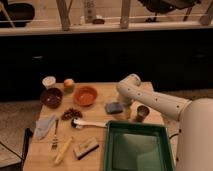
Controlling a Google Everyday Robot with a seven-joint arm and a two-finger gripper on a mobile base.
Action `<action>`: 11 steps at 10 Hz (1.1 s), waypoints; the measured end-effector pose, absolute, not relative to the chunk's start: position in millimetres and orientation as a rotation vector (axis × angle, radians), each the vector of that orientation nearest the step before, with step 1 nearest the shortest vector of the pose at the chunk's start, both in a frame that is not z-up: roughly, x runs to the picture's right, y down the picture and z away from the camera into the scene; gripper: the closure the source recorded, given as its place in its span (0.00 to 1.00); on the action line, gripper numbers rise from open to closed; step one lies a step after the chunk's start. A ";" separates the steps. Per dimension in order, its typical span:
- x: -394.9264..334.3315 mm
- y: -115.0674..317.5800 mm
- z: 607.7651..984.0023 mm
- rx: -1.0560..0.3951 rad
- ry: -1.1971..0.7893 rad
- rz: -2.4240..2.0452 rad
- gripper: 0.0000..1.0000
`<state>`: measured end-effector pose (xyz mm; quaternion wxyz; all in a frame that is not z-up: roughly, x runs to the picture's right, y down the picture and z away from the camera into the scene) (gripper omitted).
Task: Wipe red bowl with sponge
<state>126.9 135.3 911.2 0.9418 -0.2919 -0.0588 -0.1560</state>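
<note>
The red bowl stands on the wooden table, left of centre towards the back. The sponge, a small flat blue-grey pad, lies on the table to the bowl's right. My gripper hangs down from the white arm's bend, right beside the sponge's right edge. I cannot tell whether it touches the sponge.
A dark maroon bowl, a white cup and an orange fruit stand at the back left. A green bin fills the front right, with a metal cup behind it. A cloth, a brush and a tan block lie in front.
</note>
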 end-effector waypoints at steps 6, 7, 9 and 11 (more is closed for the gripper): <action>130.1 133.6 915.2 -0.596 -0.115 -0.302 0.20; 131.1 133.2 916.0 -0.598 -0.112 -0.298 0.20; 131.6 132.7 917.4 -0.601 -0.110 -0.295 0.20; 133.1 132.5 918.9 -0.602 -0.109 -0.288 0.20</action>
